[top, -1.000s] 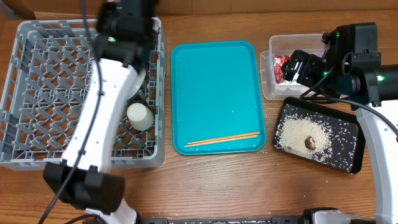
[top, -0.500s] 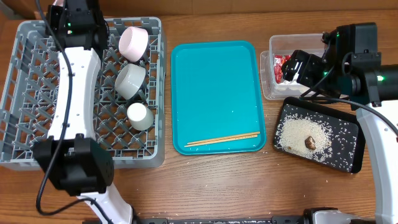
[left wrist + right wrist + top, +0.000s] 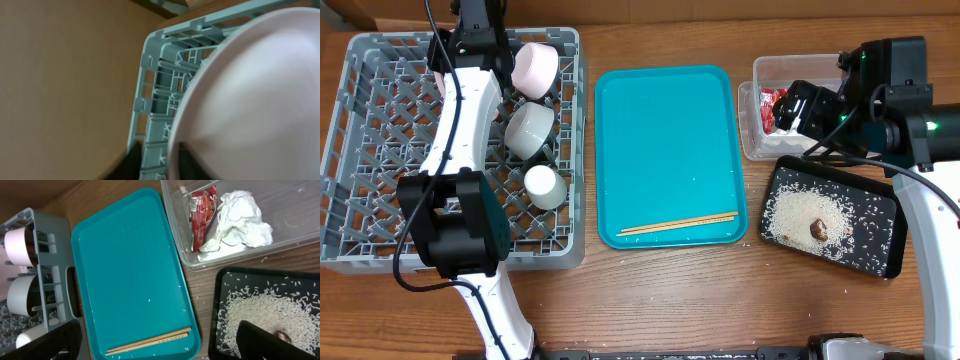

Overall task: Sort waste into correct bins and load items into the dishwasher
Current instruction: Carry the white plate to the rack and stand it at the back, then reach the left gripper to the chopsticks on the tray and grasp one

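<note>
My left gripper point(image 3: 470, 35) is at the back of the grey dish rack point(image 3: 380, 180). In the left wrist view its fingers point(image 3: 162, 162) straddle the rim of the pale pink plate point(image 3: 250, 95), which stands on edge against the rack wall point(image 3: 150, 100). Two bowls point(image 3: 535, 68) point(image 3: 530, 128) and a white cup point(image 3: 545, 186) lie in the rack. The chopsticks point(image 3: 678, 224) lie on the teal tray point(image 3: 665, 140). My right gripper point(image 3: 160, 345) is open and empty above the bins. The red wrapper point(image 3: 202, 215) and tissue point(image 3: 240, 220) lie in the clear tub point(image 3: 300, 210). Rice point(image 3: 800, 215) and a brown lump point(image 3: 818, 229) lie in the black tray point(image 3: 880, 215).
The teal tray lies between the rack and the bins, with a few stray rice grains on it. The clear tub point(image 3: 748, 120) stands behind the black tray at the right. My left arm stretches over the rack's middle.
My left arm swung from above the rack's right side to its back-left, then a little right along the back. The two bowls became visible. The right arm has not moved.
</note>
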You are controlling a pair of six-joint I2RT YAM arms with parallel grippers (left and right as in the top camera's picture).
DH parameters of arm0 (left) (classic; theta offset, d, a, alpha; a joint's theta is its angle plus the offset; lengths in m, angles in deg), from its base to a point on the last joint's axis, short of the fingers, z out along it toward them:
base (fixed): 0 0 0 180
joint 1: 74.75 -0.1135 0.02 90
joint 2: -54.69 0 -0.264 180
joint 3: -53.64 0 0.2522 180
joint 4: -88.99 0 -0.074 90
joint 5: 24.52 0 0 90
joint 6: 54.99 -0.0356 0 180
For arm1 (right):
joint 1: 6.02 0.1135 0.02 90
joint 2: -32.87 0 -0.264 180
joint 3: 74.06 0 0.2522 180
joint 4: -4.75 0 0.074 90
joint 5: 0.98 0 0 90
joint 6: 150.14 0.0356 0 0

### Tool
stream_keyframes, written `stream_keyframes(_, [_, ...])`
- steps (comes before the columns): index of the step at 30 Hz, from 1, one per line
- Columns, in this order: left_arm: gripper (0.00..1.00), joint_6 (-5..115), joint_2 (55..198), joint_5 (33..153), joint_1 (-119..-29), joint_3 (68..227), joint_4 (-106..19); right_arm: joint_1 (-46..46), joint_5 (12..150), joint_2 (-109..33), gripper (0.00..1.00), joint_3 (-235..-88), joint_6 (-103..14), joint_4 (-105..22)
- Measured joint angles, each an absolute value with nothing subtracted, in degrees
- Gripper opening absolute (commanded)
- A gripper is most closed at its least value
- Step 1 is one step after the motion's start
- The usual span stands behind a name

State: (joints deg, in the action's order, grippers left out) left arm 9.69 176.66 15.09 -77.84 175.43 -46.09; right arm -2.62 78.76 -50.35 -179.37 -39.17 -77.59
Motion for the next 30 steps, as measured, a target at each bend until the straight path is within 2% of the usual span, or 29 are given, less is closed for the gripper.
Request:
stream_keyframes(2, [0.68, 10.6, 176.6, 15.1, -77.8, 175.4, -46.1, -2.6, 78.8, -50.4, 1.00, -179.4, -39.2, -77.6])
stream_keyframes(5, [0.81, 12.4, 176.6, 15.0, -77.5, 175.4, -46.3, -2.6, 78.8, -50.4, 1.00, -179.4, -39.2, -77.6])
stream_keyframes(9, [0.90, 14.3, 176.6, 15.0, -75.8, 175.5, -45.3, -2.6, 78.8, -50.4, 1.00, -179.4, -39.2, -77.5])
stream_keyframes(14, [0.89, 15.1, 173.6, 16.6, -70.9, 175.8, -39.8, -2.6, 78.8, -50.4, 1.00, -179.4, -39.2, -77.6])
stream_keyframes(18, [0.90, 12.3, 166.0, 24.4, -63.1, 176.8, -32.8, -2.6, 78.8, -50.4, 1.00, -179.4, -39.2, -77.6])
stream_keyframes(23, [0.90, 6.6, 158.2, 47.5, -52.4, 179.5, -23.5, -2.6, 78.8, -50.4, 1.00, -179.4, -39.2, -77.6])
stream_keyframes(27, [0.91, 1.8, 159.8, 63.9, -50.3, 179.6, -16.8, -2.6, 78.8, -50.4, 1.00, -179.4, -39.2, -77.6])
stream_keyframes(30, [0.89, -0.9, 165.8, 71.5, -49.8, 179.4, -13.2, -2.6, 78.8, -50.4, 1.00, -179.4, -39.2, -77.6])
